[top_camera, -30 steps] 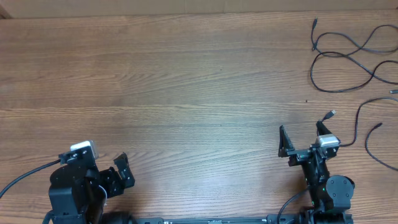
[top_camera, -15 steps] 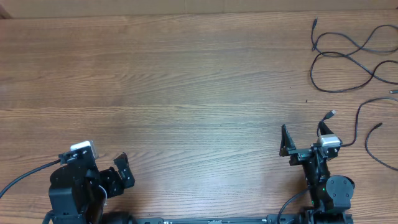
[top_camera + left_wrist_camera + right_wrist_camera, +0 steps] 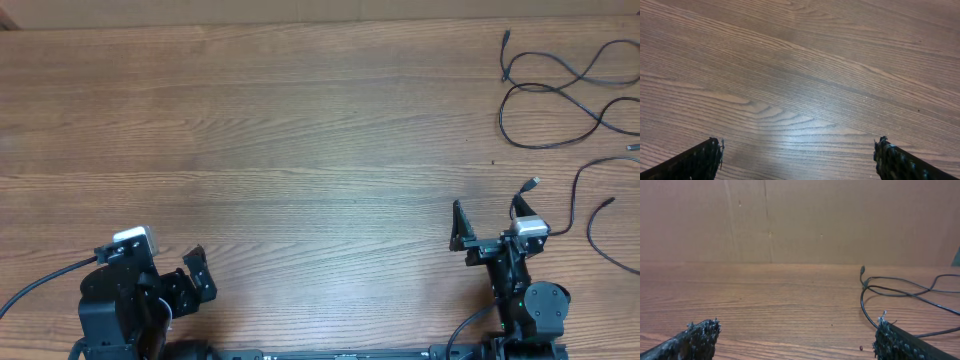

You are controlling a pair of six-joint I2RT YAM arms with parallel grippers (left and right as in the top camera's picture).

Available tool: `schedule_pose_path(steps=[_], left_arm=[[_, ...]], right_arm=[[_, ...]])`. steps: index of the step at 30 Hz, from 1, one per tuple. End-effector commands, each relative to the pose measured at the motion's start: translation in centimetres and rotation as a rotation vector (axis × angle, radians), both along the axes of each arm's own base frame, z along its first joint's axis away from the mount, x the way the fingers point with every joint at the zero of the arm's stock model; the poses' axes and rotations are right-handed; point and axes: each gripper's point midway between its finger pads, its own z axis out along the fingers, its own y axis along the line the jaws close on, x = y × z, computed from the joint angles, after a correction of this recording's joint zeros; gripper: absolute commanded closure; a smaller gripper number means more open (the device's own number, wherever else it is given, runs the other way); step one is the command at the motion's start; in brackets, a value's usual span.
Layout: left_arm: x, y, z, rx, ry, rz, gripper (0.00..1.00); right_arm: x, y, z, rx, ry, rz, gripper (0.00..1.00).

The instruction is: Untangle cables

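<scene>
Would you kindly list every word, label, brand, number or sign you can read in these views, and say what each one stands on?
No text can be read in any view.
The table shows only wood grain.
The cables carry no tag or marking that shows.
The brown board behind the table is plain.
The pale block on the left arm and the pale block on the right arm are too small to show any lettering.

Wood-grain table (image 3: 300, 150) — a plain brown wall (image 3: 800, 220) behind it.
</scene>
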Motion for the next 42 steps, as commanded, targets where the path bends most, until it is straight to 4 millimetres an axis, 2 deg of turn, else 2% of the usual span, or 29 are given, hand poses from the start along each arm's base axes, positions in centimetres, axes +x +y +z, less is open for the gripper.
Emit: schedule_pose_path(steps=[1,33,37,42], left_arm=[[0.0,0.3,-0.2,0.025,0.008,-0.005,0.00],[0.0,0.3,-0.1,0.027,0.005,-0.005,0.00],[0.6,-0.1,0.4,0.028,-0.028,-0.032,0.00],[2.1,-0.8,2.6,0.031,-0.149,-0.068,0.00]], right_arm=[[0.0,0.0,-0.1,-0.001,-0.007,-0.004,0.00],[0.0,0.0,-0.1,-0.001,-0.007,-0.004,0.00],[0.0,0.0,-0.1,-0.001,-0.007,-0.004,0.00],[0.0,0.0,-0.1,-0.001,-0.007,-0.004,0.00]])
